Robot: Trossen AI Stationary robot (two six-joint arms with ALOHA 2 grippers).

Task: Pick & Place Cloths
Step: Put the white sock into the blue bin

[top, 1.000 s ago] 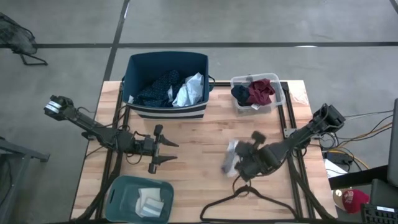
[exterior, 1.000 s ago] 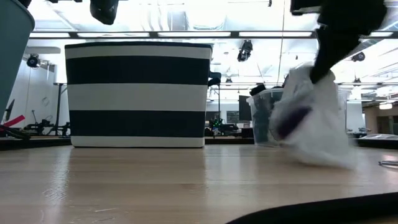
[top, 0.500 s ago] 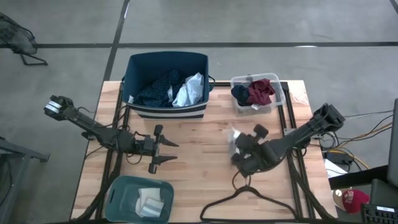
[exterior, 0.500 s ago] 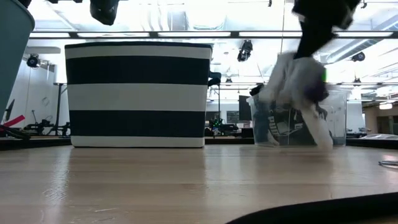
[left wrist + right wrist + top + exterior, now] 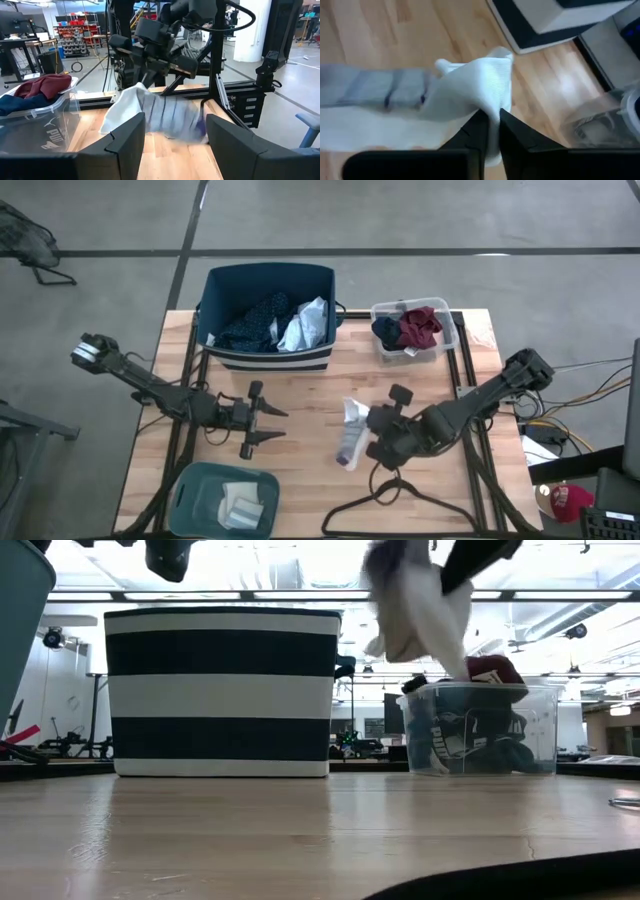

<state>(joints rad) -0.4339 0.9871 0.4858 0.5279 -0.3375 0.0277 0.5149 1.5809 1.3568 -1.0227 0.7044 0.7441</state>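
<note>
My right gripper (image 5: 368, 423) is above the middle of the table, shut on a white sock with grey stripes (image 5: 350, 432). The low view shows the sock (image 5: 415, 600) high above the tabletop. My left gripper (image 5: 272, 425) waits open over the table's left half, facing the sock (image 5: 155, 114). Navy patterned and light blue-grey cloths (image 5: 275, 323) lie in the striped navy tub. Maroon and navy pieces (image 5: 410, 327) fill the clear tub. Folded pale socks (image 5: 240, 503) rest in the teal tub. My right gripper pinches the sock between its two fingers (image 5: 481, 131) at a bunched fold of the white end (image 5: 492, 107). The sock is lifted clear of the table. Its grey-striped part (image 5: 375, 90) trails away from the fingers toward the table's left.
The striped navy tub (image 5: 268, 358) stands at the far edge, with the clear tub (image 5: 445, 340) to its right. The teal tub (image 5: 195, 485) sits at the near left. A thin black hanger (image 5: 400, 502) lies at the near edge, below my right arm.
My right gripper has risen and swung toward the table's left, carrying the sock. A second ago the sock's lower end was at the tabletop; now it is lifted clear and streams leftward from the fingers.
</note>
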